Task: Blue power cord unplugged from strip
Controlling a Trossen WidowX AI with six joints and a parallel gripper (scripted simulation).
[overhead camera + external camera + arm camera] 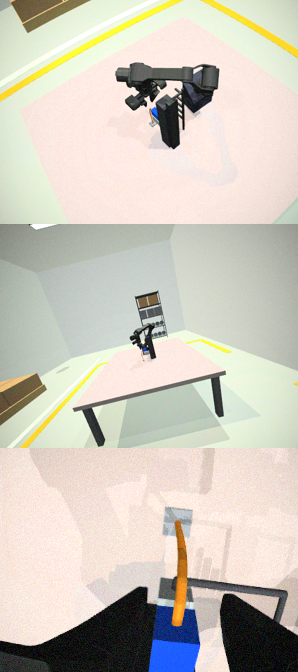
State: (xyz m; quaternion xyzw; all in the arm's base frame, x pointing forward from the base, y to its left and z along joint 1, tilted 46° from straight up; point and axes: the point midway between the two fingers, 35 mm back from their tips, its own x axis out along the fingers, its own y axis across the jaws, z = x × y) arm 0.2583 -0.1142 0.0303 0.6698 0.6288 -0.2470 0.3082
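Hovering over blue plug (174, 659), gripper (181, 640) part-spread, fingers flanking it with visible gaps, gripping nothing. Orange cord (180, 573) runs to grey end (178, 522); plug seated in power strip (168, 122).

Top view: power strip (168, 122) stands in front of most of the blue plug (153, 112); only a sliver of it and the orange cord (151, 115) shows. Plug-to-socket seat hidden there. Wrist view: plug (174, 660) sits between the gripper (180, 640) fingers, contact with the pads can't be told; fingers cut off by bottom edge. Exterior view: plug (145, 350) too small for any detail.
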